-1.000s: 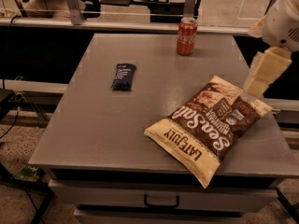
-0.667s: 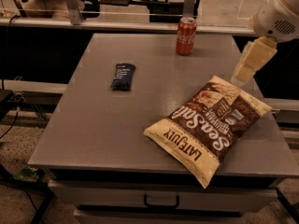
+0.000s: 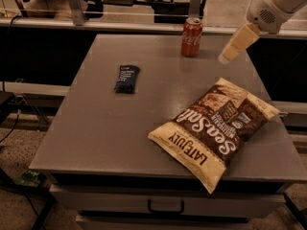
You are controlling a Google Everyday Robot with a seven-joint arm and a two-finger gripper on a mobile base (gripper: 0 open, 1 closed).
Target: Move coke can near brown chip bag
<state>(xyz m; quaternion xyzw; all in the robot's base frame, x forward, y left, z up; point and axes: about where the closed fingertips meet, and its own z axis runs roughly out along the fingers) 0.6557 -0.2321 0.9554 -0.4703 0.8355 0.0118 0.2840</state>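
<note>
Hovering over the tabletop's (image 3: 105, 128) far right edge, the claw (image 3: 229, 52) is apart or together; I cannot tell which. The coke can (image 3: 191, 37) stands upright to its left, untouched. The brown chip bag (image 3: 216, 123) lies nearer than the claw. Can judged light, rigid, slick, dentable: grip mid-body.

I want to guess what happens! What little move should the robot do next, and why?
Probably slide the gripper sideways toward the coke can. The can stands upright at the far edge of the table, untouched; the gripper hovers beside it, and the brown chip bag lies nearer the front.
</note>
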